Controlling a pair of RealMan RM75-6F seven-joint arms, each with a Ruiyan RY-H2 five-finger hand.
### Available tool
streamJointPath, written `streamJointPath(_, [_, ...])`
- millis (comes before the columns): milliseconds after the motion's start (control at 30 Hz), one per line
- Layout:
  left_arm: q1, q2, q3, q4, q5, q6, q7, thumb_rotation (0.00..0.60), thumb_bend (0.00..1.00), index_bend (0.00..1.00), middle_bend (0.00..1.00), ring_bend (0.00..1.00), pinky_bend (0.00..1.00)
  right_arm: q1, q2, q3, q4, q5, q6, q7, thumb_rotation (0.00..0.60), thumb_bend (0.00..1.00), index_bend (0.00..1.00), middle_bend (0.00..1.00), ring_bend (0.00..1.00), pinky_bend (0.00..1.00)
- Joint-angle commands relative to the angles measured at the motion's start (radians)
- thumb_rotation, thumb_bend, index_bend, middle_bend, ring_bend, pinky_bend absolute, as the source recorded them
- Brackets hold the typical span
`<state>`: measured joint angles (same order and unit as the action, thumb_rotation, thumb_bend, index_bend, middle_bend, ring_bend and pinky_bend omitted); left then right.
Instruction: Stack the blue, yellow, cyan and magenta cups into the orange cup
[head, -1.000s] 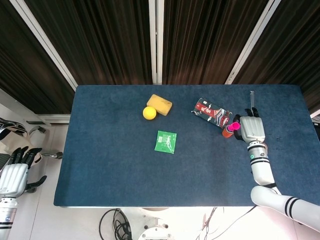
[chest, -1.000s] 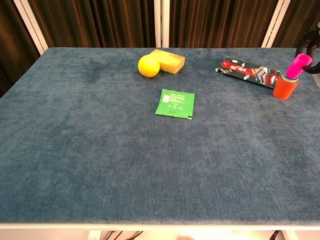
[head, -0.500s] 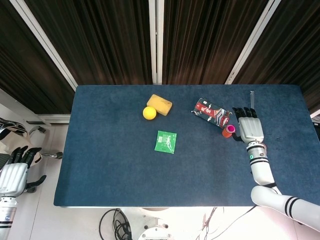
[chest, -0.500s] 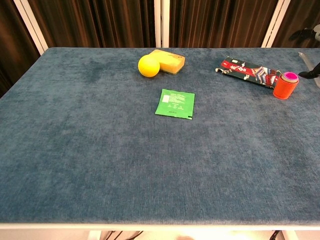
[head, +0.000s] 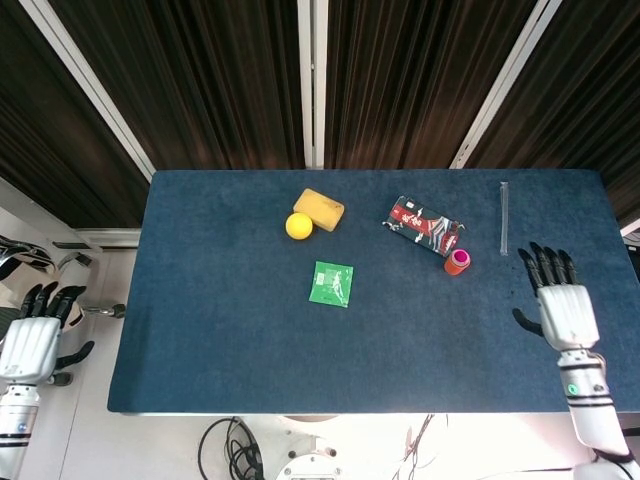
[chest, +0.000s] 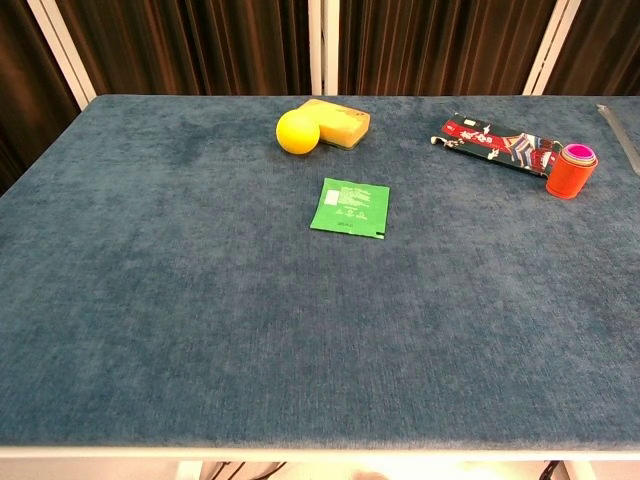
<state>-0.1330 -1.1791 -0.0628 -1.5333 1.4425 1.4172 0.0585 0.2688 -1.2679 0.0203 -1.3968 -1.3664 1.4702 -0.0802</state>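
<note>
The orange cup (head: 457, 263) (chest: 570, 175) stands upright at the right of the blue table, just right of a red snack packet. The magenta cup (head: 461, 257) (chest: 578, 153) sits nested inside it, only its rim showing; thin coloured rims of other cups show beneath that rim in the chest view. My right hand (head: 563, 300) hovers open over the table's right front part, fingers spread, well clear of the cups. Off the table to the left, my left hand (head: 35, 335) hangs open and holds nothing. Neither hand appears in the chest view.
A yellow ball (head: 299, 226) and a yellow sponge (head: 319, 208) lie at the back centre. A green sachet (head: 332, 283) lies mid-table. The red snack packet (head: 425, 225) lies next to the cups. A clear thin rod (head: 504, 217) lies near the right edge.
The magenta cup, held above the orange cup a second ago, now sits down inside it. My right hand has let go and drawn back toward the right front of the table.
</note>
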Motion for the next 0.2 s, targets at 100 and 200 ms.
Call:
streamJointPath(100, [-0.003,-0.013,-0.007,0.014,0.006,0.017,0.004,0.6,0.19,0.15,0.14,0.03,0.0,-0.149,0.008,-0.073,0.058,-0.033,0.108,0.038,0.6,0.12,0.0,0.0,0.0,0.0])
streamJointPath(200, [-0.005,-0.026,-0.008,0.034,0.025,0.031,-0.014,0.6,0.19,0.15,0.14,0.03,0.0,-0.16,0.021,-0.064,0.029,-0.034,0.105,0.035,0.6,0.12,0.0,0.0,0.0,0.0])
